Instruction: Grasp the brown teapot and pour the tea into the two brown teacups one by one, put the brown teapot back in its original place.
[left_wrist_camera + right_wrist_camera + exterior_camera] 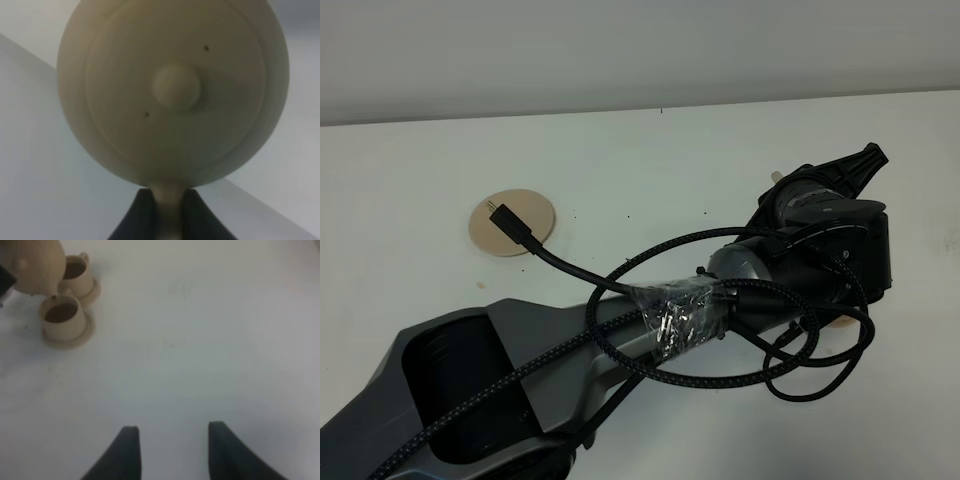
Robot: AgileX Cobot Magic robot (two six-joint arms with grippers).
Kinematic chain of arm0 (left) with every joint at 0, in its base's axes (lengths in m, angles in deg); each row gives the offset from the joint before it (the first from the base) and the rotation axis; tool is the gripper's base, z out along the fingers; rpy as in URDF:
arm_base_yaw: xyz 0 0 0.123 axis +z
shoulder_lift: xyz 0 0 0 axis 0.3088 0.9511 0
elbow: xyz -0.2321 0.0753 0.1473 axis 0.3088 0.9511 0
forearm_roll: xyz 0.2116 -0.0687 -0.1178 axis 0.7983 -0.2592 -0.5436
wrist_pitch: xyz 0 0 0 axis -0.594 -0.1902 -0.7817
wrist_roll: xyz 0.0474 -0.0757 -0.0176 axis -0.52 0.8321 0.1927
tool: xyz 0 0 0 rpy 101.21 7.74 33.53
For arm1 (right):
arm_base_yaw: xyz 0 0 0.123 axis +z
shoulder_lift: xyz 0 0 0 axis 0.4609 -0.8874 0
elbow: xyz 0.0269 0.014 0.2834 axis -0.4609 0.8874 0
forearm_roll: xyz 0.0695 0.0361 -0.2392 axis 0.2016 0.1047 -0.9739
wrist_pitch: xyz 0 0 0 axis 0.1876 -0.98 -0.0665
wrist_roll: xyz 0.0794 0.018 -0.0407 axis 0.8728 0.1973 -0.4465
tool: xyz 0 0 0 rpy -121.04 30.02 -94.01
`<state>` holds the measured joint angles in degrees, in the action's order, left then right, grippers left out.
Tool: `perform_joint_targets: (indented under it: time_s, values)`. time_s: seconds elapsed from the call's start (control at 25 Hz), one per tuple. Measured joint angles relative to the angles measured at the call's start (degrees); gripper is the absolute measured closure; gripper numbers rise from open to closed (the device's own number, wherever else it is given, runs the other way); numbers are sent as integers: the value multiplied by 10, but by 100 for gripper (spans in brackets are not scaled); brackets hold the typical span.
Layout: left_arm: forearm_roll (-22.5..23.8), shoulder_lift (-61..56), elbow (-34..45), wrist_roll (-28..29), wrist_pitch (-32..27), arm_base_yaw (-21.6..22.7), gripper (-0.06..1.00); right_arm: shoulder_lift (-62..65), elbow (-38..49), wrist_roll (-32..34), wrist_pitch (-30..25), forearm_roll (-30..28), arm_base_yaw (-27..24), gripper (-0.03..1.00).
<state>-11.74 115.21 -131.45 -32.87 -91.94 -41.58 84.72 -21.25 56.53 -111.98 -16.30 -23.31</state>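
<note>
White table point(620, 160) fills your overhead view, and it carries everything you are working with. Largest on it is your left arm point(500, 370), a grey body wrapped in black braided cable, reaching across the middle to the right side of the table. At its end sits the left gripper point(167, 212), seen from the wrist with its dark jaws closed narrowly on the loop handle of the brown teapot point(172, 90). You see the teapot lid-on there, the round knob in the centre, the whole pot tipped towards the camera.

From your right wrist view the teapot point(35, 267) hangs tilted just above the two brown teacups point(62, 315), its spout meeting the rim of the nearer cup. Both cups hold dark liquid and each stands on its own small saucer; the farther cup point(77, 275) sits just beside the nearer one, their saucers touching or nearly so. From overhead the arm hides the cups almost entirely.

Your right gripper point(172, 452) hovers over bare table well apart from the cups, jaws spread wide and holding nothing.

Smallest in the overhead view, the original place point(512, 222), a flat round tan saucer, lies bare on the left of the table, well apart from the teapot, with a black cable plug crossing in front of it.
</note>
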Motion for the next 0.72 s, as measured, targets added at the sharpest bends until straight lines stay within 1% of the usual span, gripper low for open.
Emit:
perform_joint_targets:
  time_s: [0.72]
  values:
    - [0,0,0,0,0,0,82,0,0,0,0,0,0,64]
